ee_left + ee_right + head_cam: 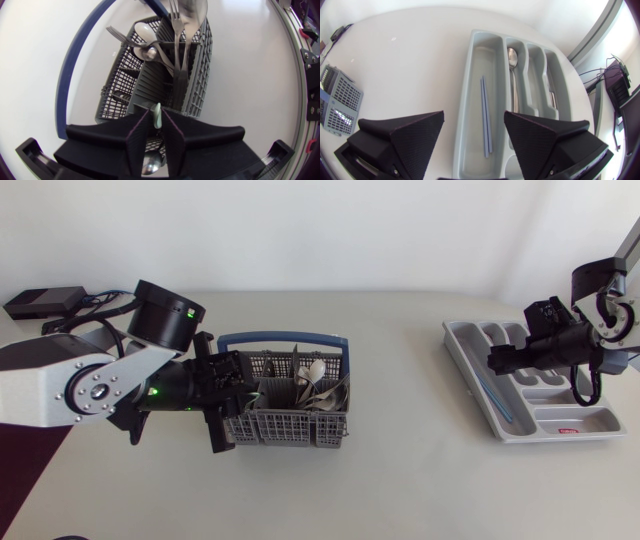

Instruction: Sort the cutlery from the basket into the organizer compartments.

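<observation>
The grey wire basket (300, 420) with a blue handle holds several forks (175, 30) and spoons (144, 33) standing upright. My left gripper (222, 398) is at the basket's left end. Its fingers (141, 131) stand almost together around a thin pale utensil handle (157, 116), with a spoon bowl (151, 163) showing below them. The grey organizer (470, 370) lies at the right. My right gripper (472, 135) hangs over it, open and holding nothing. Two thin blue sticks lie in the long compartment, and a spoon (513, 70) lies in the one beside it.
A black box (40, 302) with cables sits at the table's far left corner. Bare tabletop (400, 410) stretches between the basket and the organizer. The basket's corner (337, 100) shows far to the side of the right gripper.
</observation>
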